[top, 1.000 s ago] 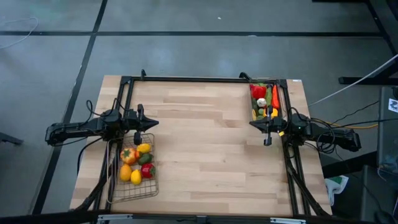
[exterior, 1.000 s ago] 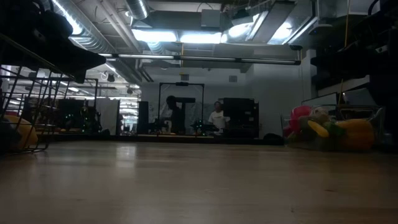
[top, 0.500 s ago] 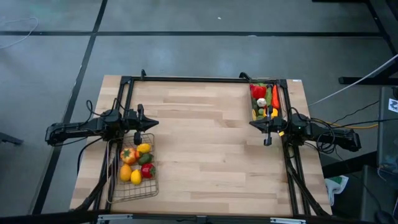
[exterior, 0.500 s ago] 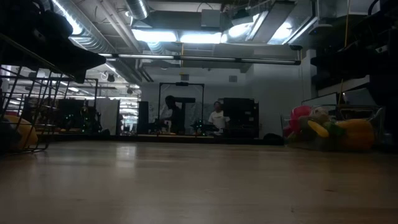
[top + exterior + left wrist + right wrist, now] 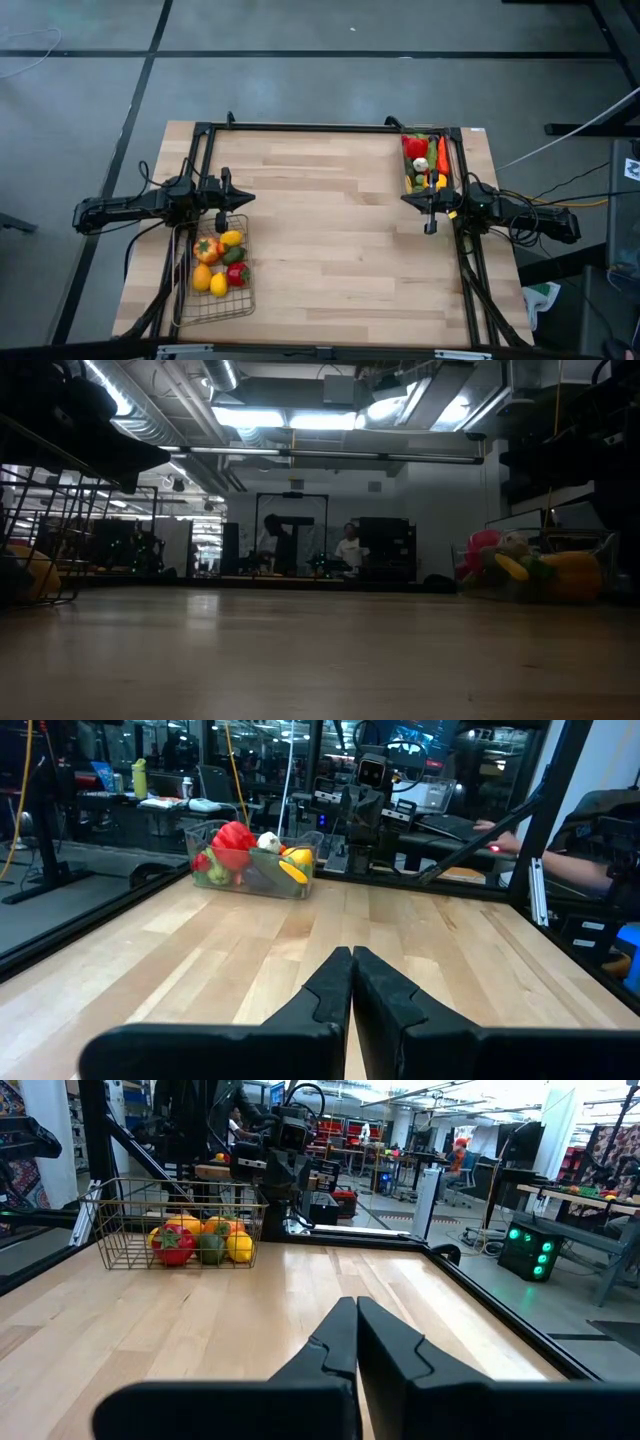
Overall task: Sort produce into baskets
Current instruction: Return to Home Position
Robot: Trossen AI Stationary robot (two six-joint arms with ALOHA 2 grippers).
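Note:
The wire-mesh basket stands on the table at the near left and holds peppers, lemons and green pieces; it also shows in the right wrist view. The clear plastic bin at the far right holds red, green, yellow and orange produce. My left gripper is shut and empty above the basket's far end. My right gripper is shut and empty just near of the bin. Both sets of fingers show closed in their wrist views.
A black frame runs along the table's far edge and down both sides. The wide middle of the wooden table is bare. People sit in the room beyond the table; a hand shows past the right-hand rail.

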